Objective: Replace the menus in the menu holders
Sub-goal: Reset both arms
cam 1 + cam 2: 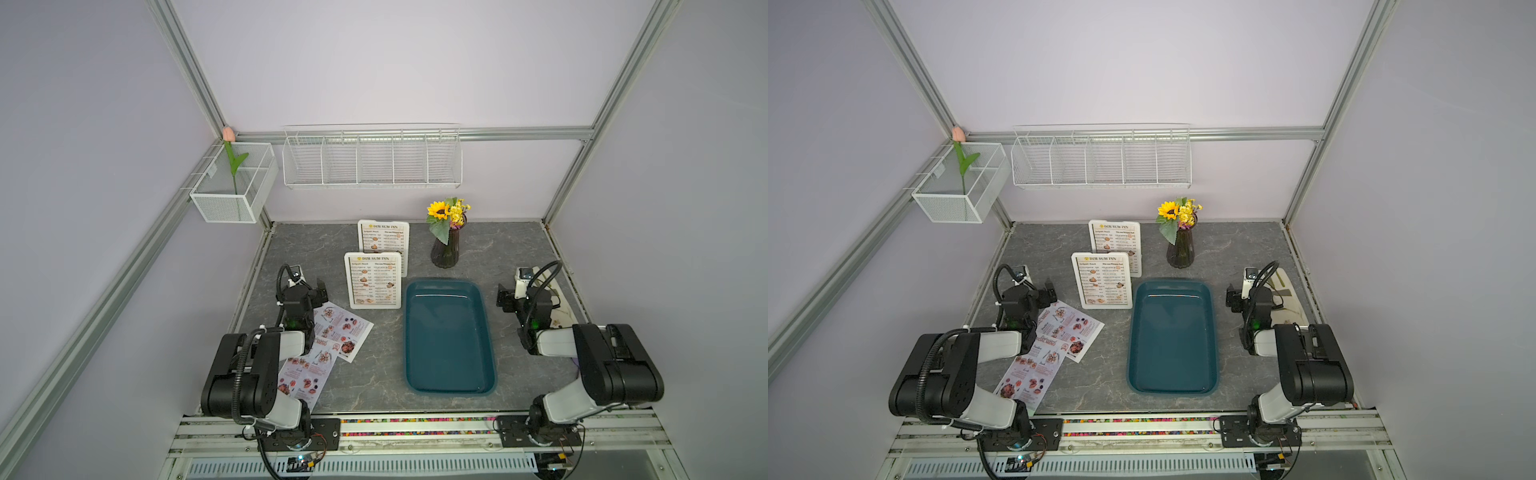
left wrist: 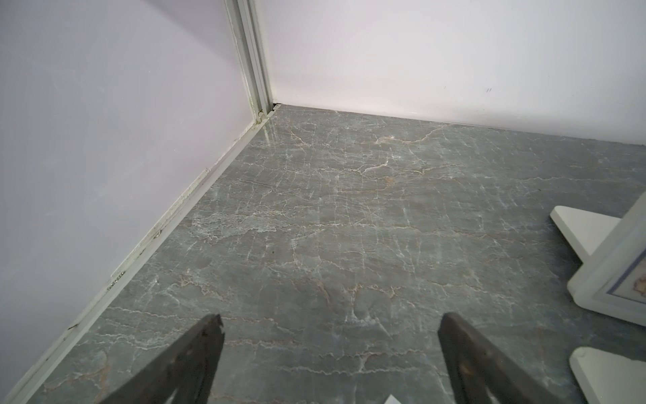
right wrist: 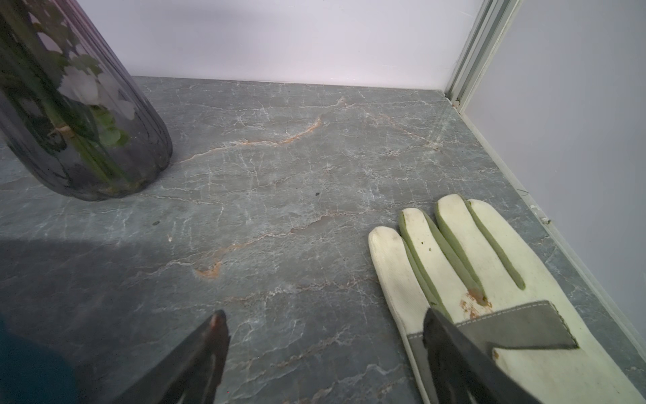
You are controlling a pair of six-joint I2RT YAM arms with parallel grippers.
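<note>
Two white menu holders stand upright at the middle back of the table, one in front of the other, each showing a white "DIM SUM INN" menu. Two pinkish photo menus lie flat near my left arm, overlapping a little. My left gripper hovers open and empty just left of the front holder, whose edge shows in the left wrist view beside the gripper. My right gripper is open and empty at the table's right side.
A dark teal tray lies between the arms. A dark glass vase with a sunflower stands behind it. A white and green glove lies by the right wall under my right gripper. A wire rack and a mesh box hang on the walls.
</note>
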